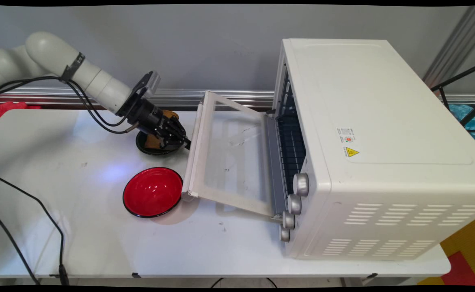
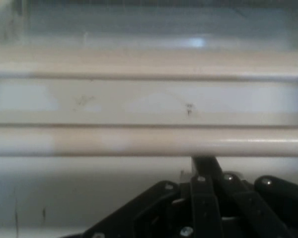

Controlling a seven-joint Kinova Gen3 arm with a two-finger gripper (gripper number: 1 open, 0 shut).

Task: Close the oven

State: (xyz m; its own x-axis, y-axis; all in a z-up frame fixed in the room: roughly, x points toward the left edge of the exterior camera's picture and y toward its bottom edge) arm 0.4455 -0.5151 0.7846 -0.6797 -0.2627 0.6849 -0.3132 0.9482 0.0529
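A: Main view, biggest first: white toaster oven (image 1: 375, 146) on the counter (image 1: 99, 243), its glass door (image 1: 231, 156) dropped open.
B: And the claw (image 1: 182, 142)?
A: Fingers together, tip at the door handle (image 2: 139, 141), above a dark dish (image 1: 154, 150); red bowl (image 1: 153, 192) nearby.

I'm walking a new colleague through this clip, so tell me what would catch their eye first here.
The big white toaster oven on the table's right side, its glass door dropped open toward the left. Then the glossy red bowl just off the door's near corner. Behind it, the black claw sits at the door's handle edge, over a dark dish holding something brown.
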